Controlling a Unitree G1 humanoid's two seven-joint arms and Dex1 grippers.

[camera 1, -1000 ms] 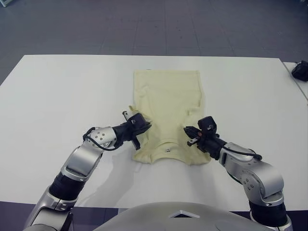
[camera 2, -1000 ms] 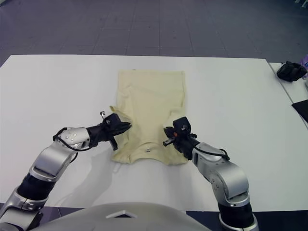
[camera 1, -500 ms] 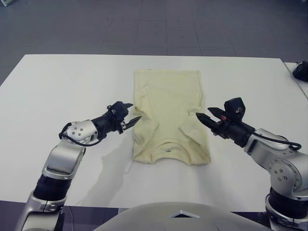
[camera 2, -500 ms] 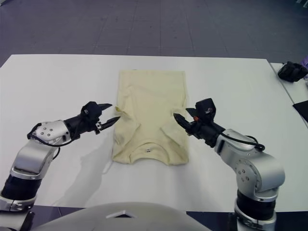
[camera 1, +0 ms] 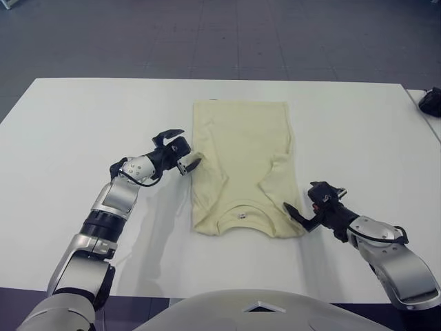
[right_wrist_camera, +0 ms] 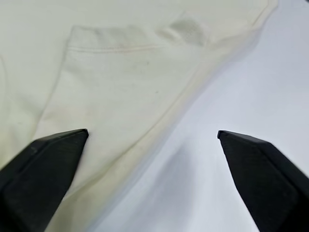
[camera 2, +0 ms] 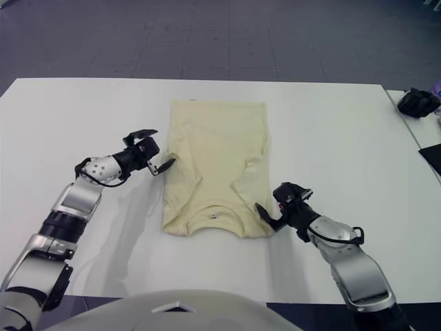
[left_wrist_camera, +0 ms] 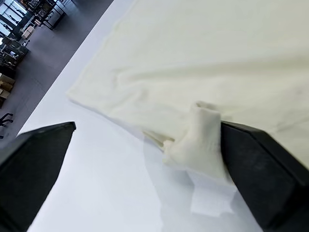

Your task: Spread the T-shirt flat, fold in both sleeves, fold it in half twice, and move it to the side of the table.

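Both arms have drawn off the folded sleeves, and the right one has dropped back toward the robot since half a second ago. That right pincer (camera 1: pixel 296 216) now sits low at the near right corner of the T-shirt (camera 1: pixel 241 155), its fingers apart. In its wrist view the cloth's edge runs diagonally between them, with cloth by one finger and bare worktop (camera 1: pixel 83 117) by the other. The left pincer (camera 1: pixel 187 149) is farther out, also spread, just beside the shirt's left edge about halfway along its length. A small tuft of fabric (left_wrist_camera: pixel 198 140) stands up against one of its fingers (left_wrist_camera: pixel 260 169), though nothing is clamped.

The shirt lies mid-worktop with both sleeves turned in. Its long axis runs straight away from the robot, collar at the near end and hem at the far end.

Judging by that, the first halving comes next. It probably needs the two near corners carried along the axis to the hem. The right pincer is already at its corner, while the left would first have to come back along the edge.
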